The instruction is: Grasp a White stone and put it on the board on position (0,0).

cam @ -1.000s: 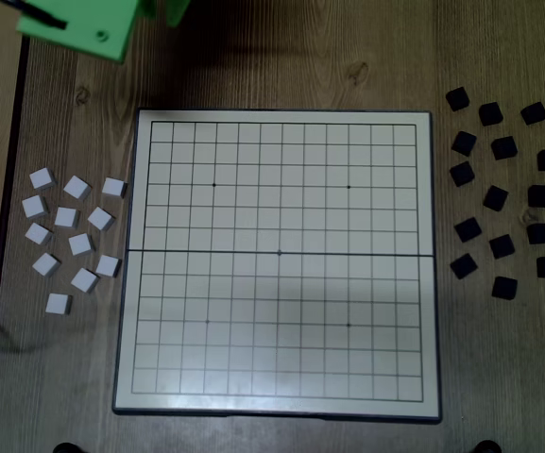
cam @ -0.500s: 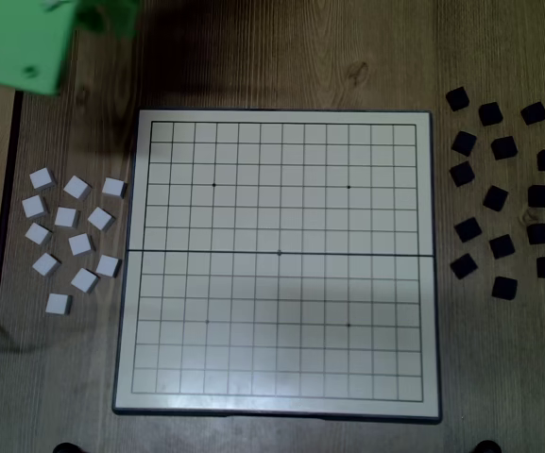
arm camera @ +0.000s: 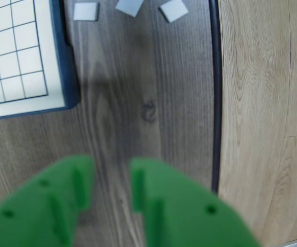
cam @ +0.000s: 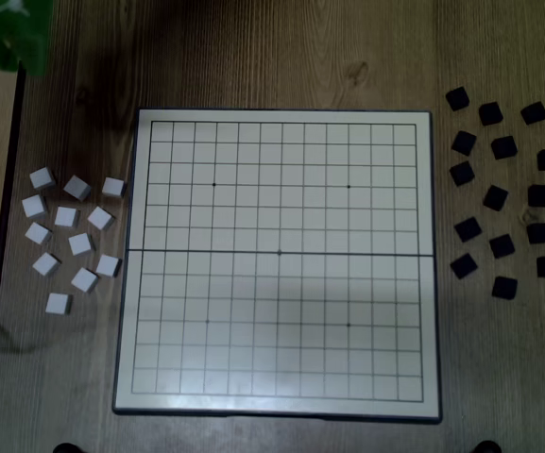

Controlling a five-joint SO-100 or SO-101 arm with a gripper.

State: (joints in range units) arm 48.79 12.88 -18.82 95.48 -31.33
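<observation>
Hand (arm camera: pixel 112 185) hangs shut and empty over bare bench (arm camera: pixel 138 103) — white stones (cam: pixel 80 244) lie left of the board (cam: pixel 281 406). Light, stiff, likely slick; pinch one across flat opposite sides.

Even indoor light, fairly dim, in both views. In the fixed view a soft shadow darkens the table (cam: pixel 253 57) just above the board (cam: pixel 277 127), and the board's lower half carries a faint grey cast. The green gripper (arm camera: pixel 112 185) fills the wrist view's bottom, badly out of focus; its soft shadow runs up the wood beside the board's corner. Soft glare on the board's lower part in the fixed view.
</observation>
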